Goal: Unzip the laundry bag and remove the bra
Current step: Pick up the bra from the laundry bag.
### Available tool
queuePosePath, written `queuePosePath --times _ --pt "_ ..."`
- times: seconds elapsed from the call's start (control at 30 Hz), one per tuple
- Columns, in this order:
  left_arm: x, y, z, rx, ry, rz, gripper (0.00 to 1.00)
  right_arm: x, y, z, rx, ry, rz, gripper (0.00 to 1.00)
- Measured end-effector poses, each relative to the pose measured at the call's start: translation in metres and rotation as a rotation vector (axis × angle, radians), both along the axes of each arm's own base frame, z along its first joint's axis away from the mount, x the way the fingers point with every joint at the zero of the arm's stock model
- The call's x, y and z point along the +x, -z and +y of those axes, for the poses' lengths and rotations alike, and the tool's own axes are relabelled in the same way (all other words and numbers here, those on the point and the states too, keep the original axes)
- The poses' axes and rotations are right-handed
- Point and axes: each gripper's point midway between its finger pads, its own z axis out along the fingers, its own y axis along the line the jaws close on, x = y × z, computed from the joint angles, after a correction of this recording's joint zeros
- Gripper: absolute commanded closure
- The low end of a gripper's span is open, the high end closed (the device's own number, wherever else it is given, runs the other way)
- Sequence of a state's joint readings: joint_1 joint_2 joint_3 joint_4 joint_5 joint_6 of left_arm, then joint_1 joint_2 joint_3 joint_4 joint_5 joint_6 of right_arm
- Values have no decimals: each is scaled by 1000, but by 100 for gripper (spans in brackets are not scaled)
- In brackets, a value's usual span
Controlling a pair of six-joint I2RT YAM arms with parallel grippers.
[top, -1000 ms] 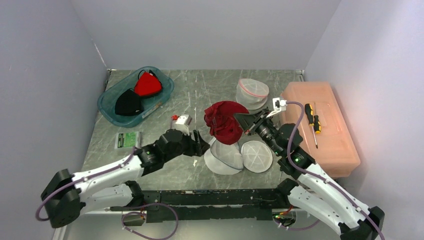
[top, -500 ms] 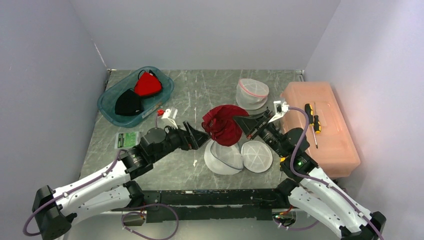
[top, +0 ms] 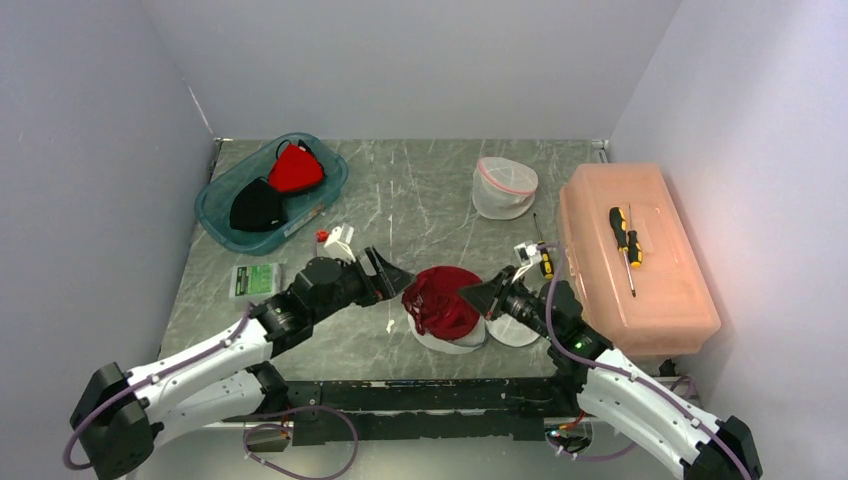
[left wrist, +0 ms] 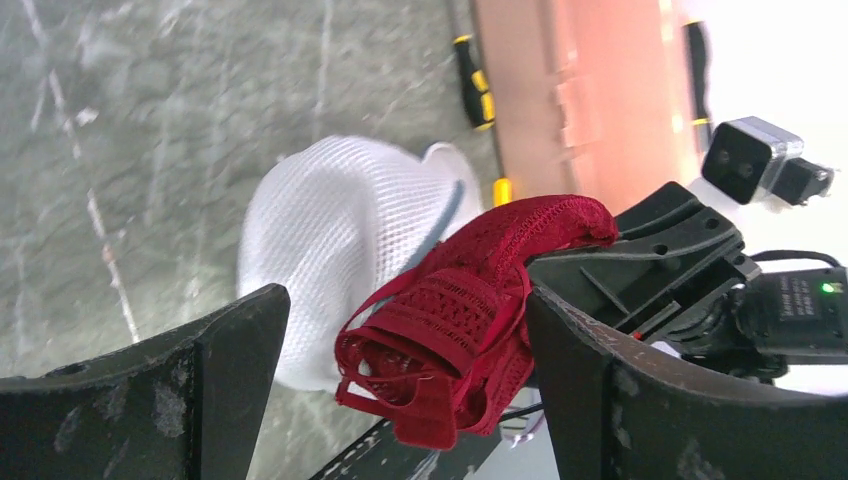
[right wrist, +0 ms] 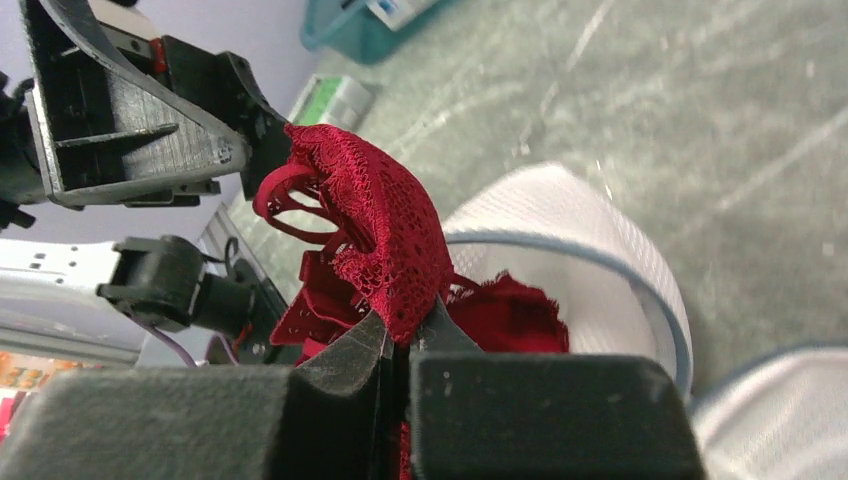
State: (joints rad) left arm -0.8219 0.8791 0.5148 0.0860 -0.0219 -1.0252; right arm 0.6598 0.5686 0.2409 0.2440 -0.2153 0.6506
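My right tool (right wrist: pixel 400 335) pinches the red lace bra (right wrist: pixel 380 220) over the unzipped laundry bag (right wrist: pixel 600 235). My left tool (top: pixel 392 273), at its nine o'clock, stands wide. Next, I think, I must carry the bra clear.

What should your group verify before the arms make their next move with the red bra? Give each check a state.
1. Grip: right gripper shut on the red lace bra: ok.
2. Handover: left gripper open and facing the bra: ok.
3. Access: white mesh laundry bag lying open: ok.
4. Removal: bra fully clear of the bag: cannot tell; some fabric hangs over its opening.
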Motion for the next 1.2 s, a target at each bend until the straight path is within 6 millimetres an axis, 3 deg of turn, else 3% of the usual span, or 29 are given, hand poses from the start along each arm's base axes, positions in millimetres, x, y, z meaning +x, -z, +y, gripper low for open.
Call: queuePosePath --times 0.1,0.17,0.33,0.47,0.5,0.53,0.87,1.1,1.2 --pt "-2 32 1 49 3 70 8 -7 29 -4 -18 6 91 100" --pt "-2 48 1 73 10 109 8 -9 38 -5 -24 15 135 91" --pt "-2 63 -5 96 48 151 10 -10 49 -10 -26 52 212 44" --pt "-4 69 -11 118 88 164 10 -13 58 -18 -51 91 273 23" --pt "-4 68 -12 120 95 162 10 -13 60 -19 -58 100 287 9" --pt "-3 67 -13 120 99 159 10 -13 61 -22 -69 113 307 2" --pt "1 68 -23 153 149 125 17 -10 39 -31 -119 221 474 1" --pt "-1 84 -35 160 213 150 34 -16 80 -17 -214 177 669 10" --pt "-2 89 -41 151 241 158 41 -17 92 -14 -241 164 711 20"
